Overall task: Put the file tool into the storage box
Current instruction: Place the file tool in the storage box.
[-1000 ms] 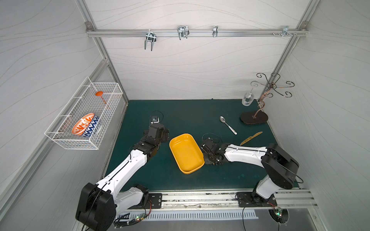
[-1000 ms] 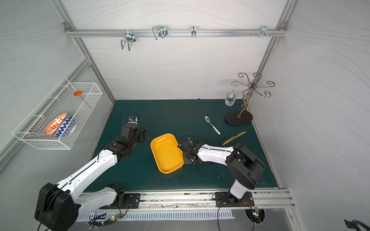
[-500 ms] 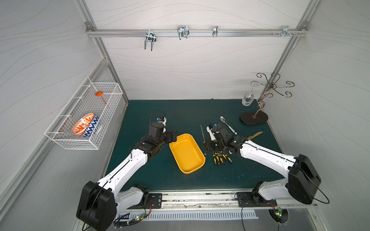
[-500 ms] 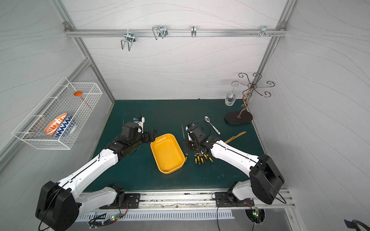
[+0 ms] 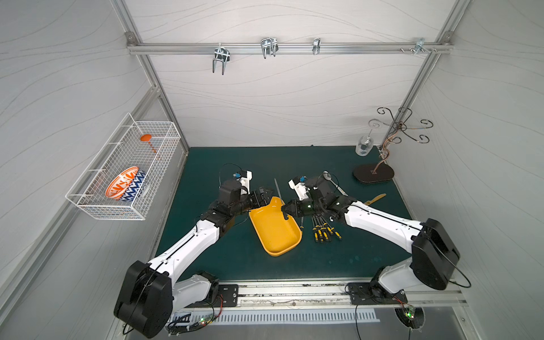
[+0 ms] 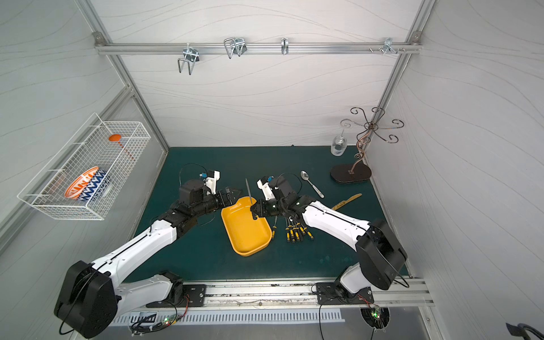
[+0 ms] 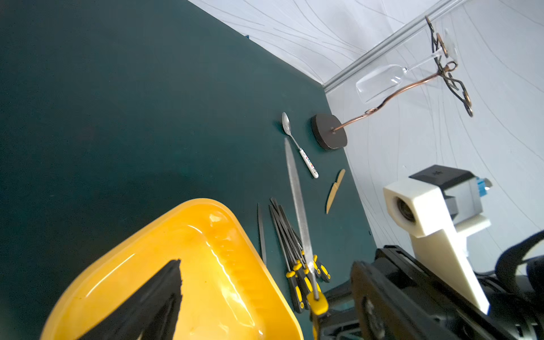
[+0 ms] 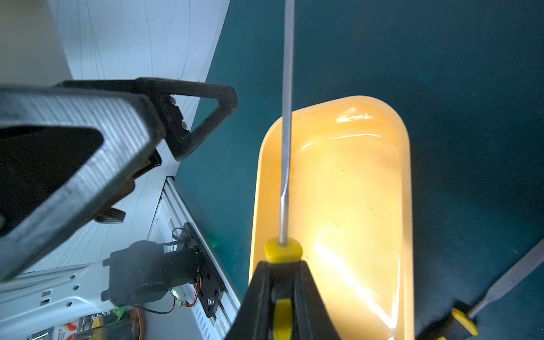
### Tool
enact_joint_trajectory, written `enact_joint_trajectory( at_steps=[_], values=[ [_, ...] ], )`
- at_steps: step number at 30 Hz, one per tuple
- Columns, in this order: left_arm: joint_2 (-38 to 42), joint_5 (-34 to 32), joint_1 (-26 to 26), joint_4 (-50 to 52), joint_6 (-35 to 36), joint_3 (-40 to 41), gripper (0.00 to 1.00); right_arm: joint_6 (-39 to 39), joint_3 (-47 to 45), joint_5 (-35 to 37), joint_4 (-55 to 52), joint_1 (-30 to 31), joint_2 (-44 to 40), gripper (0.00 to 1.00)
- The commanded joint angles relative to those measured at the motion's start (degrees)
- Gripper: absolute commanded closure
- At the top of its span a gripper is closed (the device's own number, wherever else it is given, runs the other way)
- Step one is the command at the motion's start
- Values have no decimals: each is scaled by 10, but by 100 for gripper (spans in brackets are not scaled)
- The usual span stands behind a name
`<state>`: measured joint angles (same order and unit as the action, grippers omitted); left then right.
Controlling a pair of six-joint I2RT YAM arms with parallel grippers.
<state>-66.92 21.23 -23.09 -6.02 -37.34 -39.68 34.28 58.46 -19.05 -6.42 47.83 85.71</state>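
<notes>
The storage box [image 5: 276,253] [image 6: 245,253] is a shallow yellow tray lying on the green mat, empty. My right gripper [image 5: 285,210] [image 6: 253,210] [image 8: 282,265] is shut on the yellow-and-black handle of the file tool [image 5: 278,190] [image 6: 248,191] [image 8: 287,117]. It holds the file above the tray's far half, with the grey blade pointing toward the back wall. My left gripper [image 5: 266,195] [image 6: 234,195] [image 7: 266,265] hovers open at the tray's far left corner, holding nothing. In the left wrist view the file tool [image 7: 297,200] stands to the right of the tray's rim [image 7: 206,206].
Several more yellow-handled files [image 5: 323,229] [image 6: 295,231] lie in a bunch just right of the tray. A spoon [image 5: 334,184], a wooden knife [image 5: 374,199] and a wire glass stand [image 5: 374,173] are at the back right. A white wire basket [image 5: 123,170] hangs on the left wall.
My right gripper rose from the bunch of files with one file and carried it left over the tray. My left arm reached right toward the tray's far corner.
</notes>
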Motion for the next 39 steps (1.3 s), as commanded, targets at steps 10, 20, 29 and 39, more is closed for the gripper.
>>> enact_joint_trajectory(
  at_steps=[10, 20, 29, 39],
  values=[
    [-57, 11, -22, -37, -5, -31, 96, 4, 40, -32, -1, 36, 9, 100],
    [-48, -23, -23, -11, -74, 12, 100, 7, 27, 23, -23, 27, -28, 62],
    [-23, -331, -186, 164, -162, -60, 100, 0, 25, 97, -113, -8, -59, 61],
    [-135, -351, -222, 220, -264, -113, 100, 15, -38, 112, -115, -32, -119, 61]
  ],
)
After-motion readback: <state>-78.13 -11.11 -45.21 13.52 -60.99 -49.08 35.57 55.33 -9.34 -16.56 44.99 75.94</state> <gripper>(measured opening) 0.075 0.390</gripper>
